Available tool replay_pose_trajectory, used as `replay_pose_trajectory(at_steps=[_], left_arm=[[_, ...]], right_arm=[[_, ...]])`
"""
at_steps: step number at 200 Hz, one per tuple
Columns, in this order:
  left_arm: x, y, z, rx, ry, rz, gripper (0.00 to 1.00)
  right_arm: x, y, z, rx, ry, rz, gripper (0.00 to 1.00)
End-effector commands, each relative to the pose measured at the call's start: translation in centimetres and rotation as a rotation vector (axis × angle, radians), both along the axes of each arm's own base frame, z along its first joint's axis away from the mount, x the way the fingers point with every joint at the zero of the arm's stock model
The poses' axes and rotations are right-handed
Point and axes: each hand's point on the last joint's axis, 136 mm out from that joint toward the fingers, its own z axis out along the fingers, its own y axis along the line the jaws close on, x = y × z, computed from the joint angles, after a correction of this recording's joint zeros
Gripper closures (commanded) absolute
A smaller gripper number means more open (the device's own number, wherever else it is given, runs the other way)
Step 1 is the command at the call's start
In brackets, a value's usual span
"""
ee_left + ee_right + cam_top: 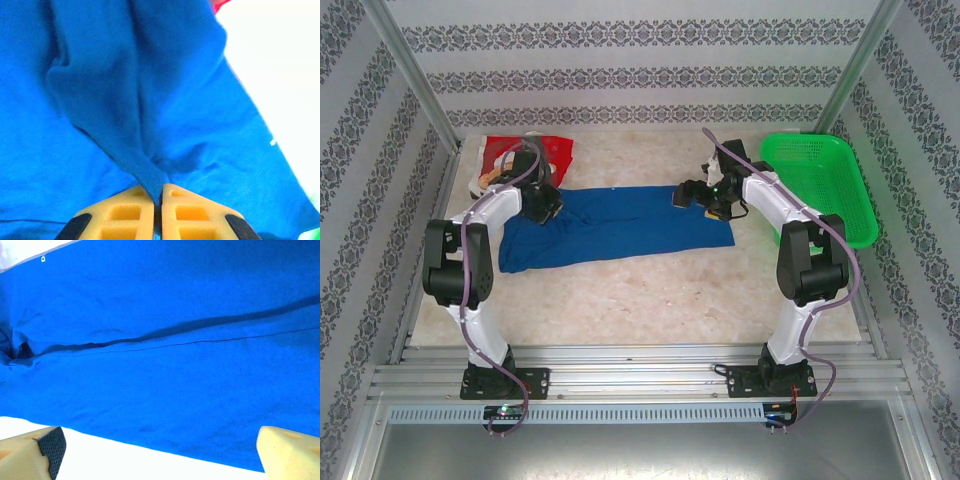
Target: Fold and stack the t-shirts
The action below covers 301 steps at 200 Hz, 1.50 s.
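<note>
Two robot arms (485,300) reach out from the near edge, at 6 o'clock, across a pale, stone-patterned bench (650,300). Past a bare strip of bench, the royal-blue t-shirt (620,225) lies at the centre as a long band running from 9 o'clock toward 3 o'clock, its left end bunched and wider, its right end flat and squared.

The left claw (546,204) sits on the shirt's left end, at about 10 o'clock. Seen from its wrist, its yellow fingers (135,212) are pressed together on a raised ridge of blue cloth that climbs out of the folds straight into the jaws.

The right claw (690,197) hangs at the shirt's far edge, toward its right end, at about 1 o'clock. Its wrist view shows the pale fingers (287,452) spread wide and holding nothing, with smooth blue cloth and a seam line beyond them.

Farther back, at 11 o'clock, the red t-shirt (535,152) lies folded flat near the back-left corner, just beyond the blue one and partly behind the left arm. A green mesh basket (820,185) stands at 2 o'clock by the right edge, apart from both shirts.
</note>
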Motion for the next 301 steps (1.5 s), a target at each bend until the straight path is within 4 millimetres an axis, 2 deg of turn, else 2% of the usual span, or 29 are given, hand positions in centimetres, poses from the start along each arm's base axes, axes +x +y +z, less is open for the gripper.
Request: replay_pose_trajectory(at_steps=[1,36,63,90,129,211,227,241,267,290,301], left_arm=[[1.6,-0.2,-0.5,0.007,-0.016,-0.03,0.91],[3.7,-0.7,-1.0,-0.003,-0.027,-0.066,0.9],[4.6,-1.0,-1.7,0.003,-0.018,-0.1,0.89],[5.3,-1.6,-1.6,-0.01,-0.027,-0.136,0.87],[5.6,-2.1,-1.5,-0.001,-0.026,-0.201,0.86],[6.6,-3.3,-3.5,0.001,0.02,-0.336,0.82],[7.3,-3.9,-3.4,-0.022,0.002,-0.365,0.73],[8.0,-4.4,-2.9,-0.024,-0.029,-0.386,0.69],[9.4,-5.2,-1.8,-0.051,-0.099,-0.394,0.53],[10.3,-5.1,-0.2,-0.044,-0.145,-0.389,0.41],[10.7,-5.0,1.3,-0.037,-0.179,-0.386,0.37]], right_arm=[[0.2,0.2,0.7,0.013,-0.021,0.016,0.02],[0.1,0.2,0.4,0.012,-0.011,0.018,0.02],[0.1,0.2,0.3,0.015,-0.006,0.019,0.02],[-0.1,0.2,0.1,0.011,0.001,0.019,0.02],[-0.1,0.3,-0.1,0.014,0.005,0.016,0.02],[-0.3,1.0,-0.3,0.019,0.015,0.026,0.02],[-0.3,1.2,-0.3,0.017,0.013,0.03,0.02],[-0.3,1.4,-0.2,0.018,0.012,0.031,0.02],[-0.2,1.5,0.0,0.016,0.008,0.031,0.02],[-0.1,1.7,0.1,0.016,0.006,0.034,0.02],[0.0,1.8,0.2,0.013,0.003,0.036,0.02]])
